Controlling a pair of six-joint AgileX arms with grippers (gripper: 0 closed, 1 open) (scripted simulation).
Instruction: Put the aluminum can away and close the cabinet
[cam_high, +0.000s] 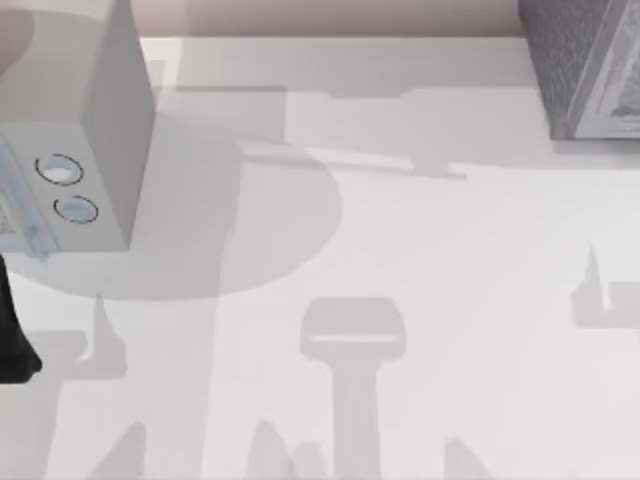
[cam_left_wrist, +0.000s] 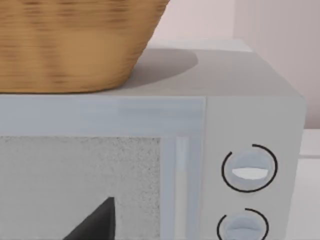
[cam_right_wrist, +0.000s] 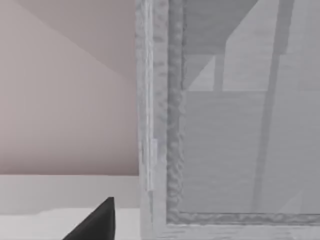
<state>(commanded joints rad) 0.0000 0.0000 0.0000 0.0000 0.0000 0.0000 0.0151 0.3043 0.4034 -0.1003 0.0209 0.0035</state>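
— Pale white counter (cam_high: 430, 250) runs up to a pinkish wall, with soft grey shadows of the arms lying across it. What sits on it?

— At the top view's right far corner stands the cabinet (cam_high: 575, 60), a large box with dark grey speckled sides. Its front carries a pale panel inside a light, rough-textured frame; the right wrist view looks straight at that door panel (cam_right_wrist: 240, 125), close up, with the frame's edge running upright beside the wall.

— And on the left?

— A pale grey box with two round dials (cam_high: 95, 150), one dial above the other. From the left wrist view its front shows a speckled window, and a woven basket (cam_left_wrist: 75, 45) rests on its roof.

— Where are the arms?

— A dark piece of the left arm (cam_high: 12, 330) shows at the top view's left edge, just in front of the dialled box. One dark fingertip (cam_left_wrist: 97, 222) of the left gripper pokes into its wrist view, before the window. Likewise one fingertip (cam_right_wrist: 97, 220) of the right gripper shows near the cabinet's frame.

— Spread or pressed together?

— For both grippers I cannot tell.
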